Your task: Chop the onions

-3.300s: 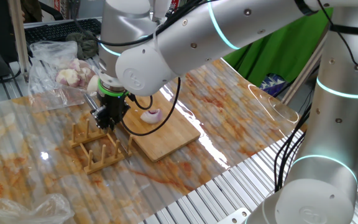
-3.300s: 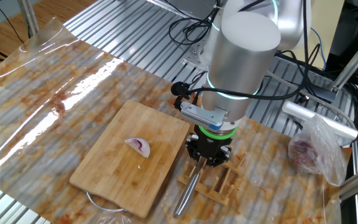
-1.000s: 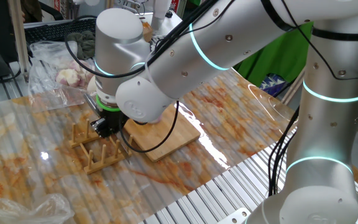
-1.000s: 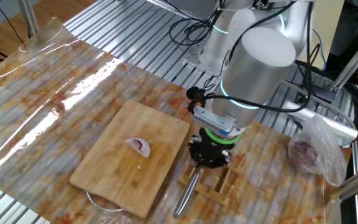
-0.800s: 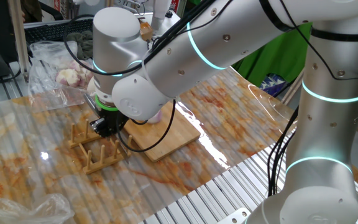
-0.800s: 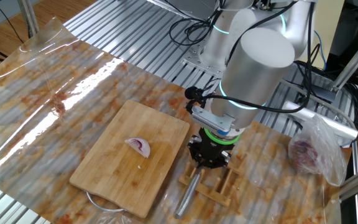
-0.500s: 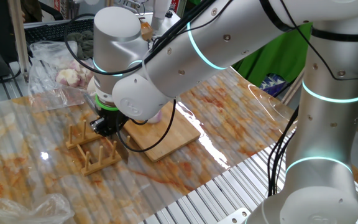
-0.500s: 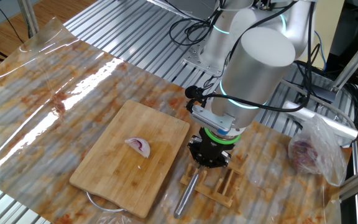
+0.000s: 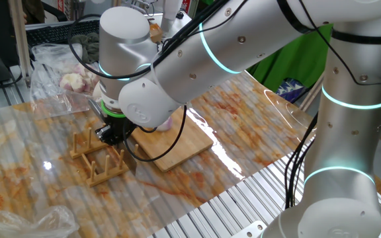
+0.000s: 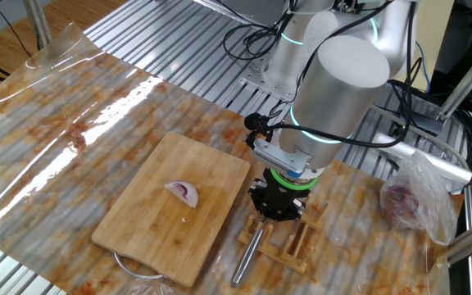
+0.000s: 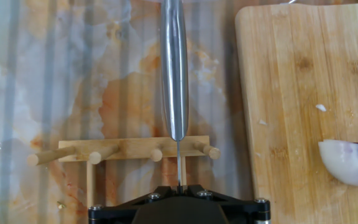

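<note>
An onion wedge (image 10: pixel 183 193), pale with a purple edge, lies on the bamboo board (image 10: pixel 150 225). In the hand view the wedge (image 11: pixel 352 162) is at the right edge of the picture. My gripper (image 10: pixel 275 213) stands beside the board, over a wooden peg rack (image 10: pixel 292 243). In the hand view the gripper (image 11: pixel 178 185) is shut on the thin blade of a knife. The knife's steel handle (image 11: pixel 174 68) points away from me across the rack (image 11: pixel 123 149). The handle (image 10: pixel 248 254) sticks out past the rack.
A plastic bag of whole peeled onions (image 9: pixel 71 76) lies behind the rack (image 9: pixel 98 162); it also shows at the right in the other fixed view (image 10: pixel 412 201). A stained transparent sheet (image 10: pixel 72 106) covers the table. The metal table edge (image 9: pixel 243 205) is near.
My wrist has turned over the rack since the earliest frames. The rack and the knife handle have shifted a little. The onion wedge has not moved.
</note>
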Robot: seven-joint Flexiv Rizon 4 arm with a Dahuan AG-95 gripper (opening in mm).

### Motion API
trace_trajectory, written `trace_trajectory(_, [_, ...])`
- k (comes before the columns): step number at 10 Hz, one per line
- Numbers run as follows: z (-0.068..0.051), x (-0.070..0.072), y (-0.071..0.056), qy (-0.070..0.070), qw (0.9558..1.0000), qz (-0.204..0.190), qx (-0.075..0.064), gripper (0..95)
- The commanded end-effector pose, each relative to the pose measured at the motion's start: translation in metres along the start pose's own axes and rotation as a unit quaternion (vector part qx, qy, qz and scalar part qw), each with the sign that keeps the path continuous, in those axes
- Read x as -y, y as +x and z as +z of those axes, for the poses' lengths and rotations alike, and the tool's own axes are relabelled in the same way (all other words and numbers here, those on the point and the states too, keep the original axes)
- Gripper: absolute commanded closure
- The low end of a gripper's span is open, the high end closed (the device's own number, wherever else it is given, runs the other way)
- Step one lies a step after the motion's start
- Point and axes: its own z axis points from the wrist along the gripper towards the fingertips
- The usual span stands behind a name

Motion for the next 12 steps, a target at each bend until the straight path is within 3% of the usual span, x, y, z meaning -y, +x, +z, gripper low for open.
trace_trajectory(1, [0.000, 0.000, 0.000, 0.000, 1.0000, 0.000, 0.000, 95.0])
trace_trajectory(11, [0.000, 0.000, 0.000, 0.000, 1.0000, 0.000, 0.000, 95.0])
trace_trajectory(12, [-0.051, 0.000, -0.003, -0.029, 0.9976, 0.060, -0.016, 95.0])
